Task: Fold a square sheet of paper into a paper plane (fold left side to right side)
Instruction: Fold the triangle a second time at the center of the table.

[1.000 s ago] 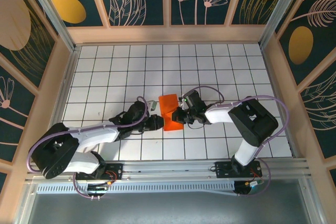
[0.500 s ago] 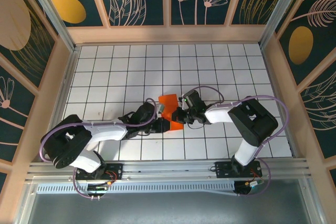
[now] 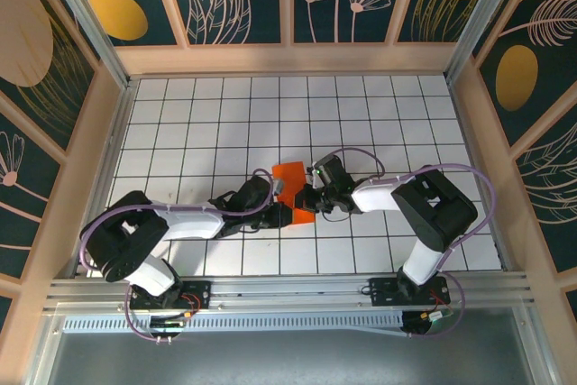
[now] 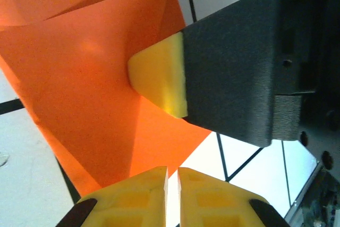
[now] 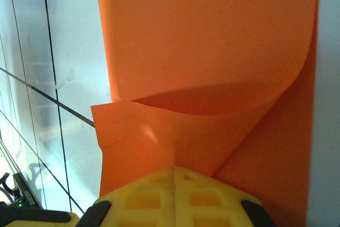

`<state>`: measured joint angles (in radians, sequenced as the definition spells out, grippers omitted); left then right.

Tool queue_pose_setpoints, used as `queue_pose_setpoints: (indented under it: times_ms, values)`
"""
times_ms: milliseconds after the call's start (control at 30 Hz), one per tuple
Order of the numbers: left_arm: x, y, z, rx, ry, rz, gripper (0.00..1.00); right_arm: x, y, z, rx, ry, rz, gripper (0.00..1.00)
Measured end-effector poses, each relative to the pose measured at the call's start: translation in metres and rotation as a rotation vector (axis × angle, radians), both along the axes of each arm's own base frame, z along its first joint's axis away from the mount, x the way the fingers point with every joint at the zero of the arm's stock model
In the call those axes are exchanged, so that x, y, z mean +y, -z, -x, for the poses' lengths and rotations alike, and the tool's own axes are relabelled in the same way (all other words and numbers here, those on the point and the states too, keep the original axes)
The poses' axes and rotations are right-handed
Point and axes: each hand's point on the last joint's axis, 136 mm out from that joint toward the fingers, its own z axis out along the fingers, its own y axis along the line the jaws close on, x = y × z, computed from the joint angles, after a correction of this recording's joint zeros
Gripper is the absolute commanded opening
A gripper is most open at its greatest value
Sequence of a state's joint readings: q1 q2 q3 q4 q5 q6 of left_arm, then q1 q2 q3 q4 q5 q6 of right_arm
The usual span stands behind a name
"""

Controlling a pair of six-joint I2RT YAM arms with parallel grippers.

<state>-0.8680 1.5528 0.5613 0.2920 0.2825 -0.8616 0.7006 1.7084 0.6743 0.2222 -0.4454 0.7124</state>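
The square sheet of paper is bright orange and lies partly folded and curled at the middle of the white grid floor. My right gripper is at its right edge, shut on the paper. In the right wrist view the sheet rises out of the closed pads of that gripper and curls over itself. My left gripper is at the paper's near left edge. In the left wrist view it shows only a thin slit with white floor in it, right at the orange sheet's near corner. The right gripper's yellow fingertip rests on the paper.
The white grid floor is boxed in by wooden walls at the back and both sides. A metal rail with the arm bases runs along the near edge. Both forearms meet over the middle of the floor.
My left arm has reached slightly further right, its gripper still at the paper's near left edge. The right gripper and its hold on the paper have not moved.
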Motion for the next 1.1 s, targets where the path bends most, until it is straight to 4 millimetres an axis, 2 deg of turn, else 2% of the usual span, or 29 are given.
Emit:
queue_pose_setpoints:
  times_ms: [1100]
  values:
    - [0.007,0.018,0.004,0.012,-0.01,-0.057,0.12,0.002,0.0,0.0,-0.002,-0.007,-0.001,0.0]
